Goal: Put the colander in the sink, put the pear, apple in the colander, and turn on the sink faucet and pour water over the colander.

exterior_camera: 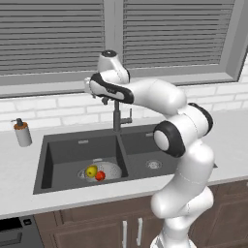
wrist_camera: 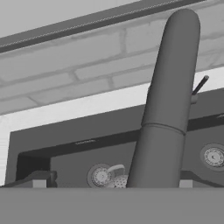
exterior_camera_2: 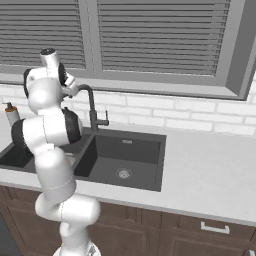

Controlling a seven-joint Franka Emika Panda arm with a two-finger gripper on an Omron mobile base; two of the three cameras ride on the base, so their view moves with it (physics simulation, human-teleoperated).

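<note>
Colander [exterior_camera: 106, 170] sits in the sink's [exterior_camera: 58, 160] left basin, lower centre of the left base view, holding the pear [exterior_camera: 91, 171] and the apple [exterior_camera: 100, 176], which touch. From the right base view the arm hides that basin, but the right basin's drain [exterior_camera_2: 123, 173] shows. Up close in the hand view, the sink faucet [wrist_camera: 168, 105] runs as a thick dark column between the fingers [wrist_camera: 38, 182], which stand wide apart and grip nothing; the colander's rim peeks beside its base.
</note>
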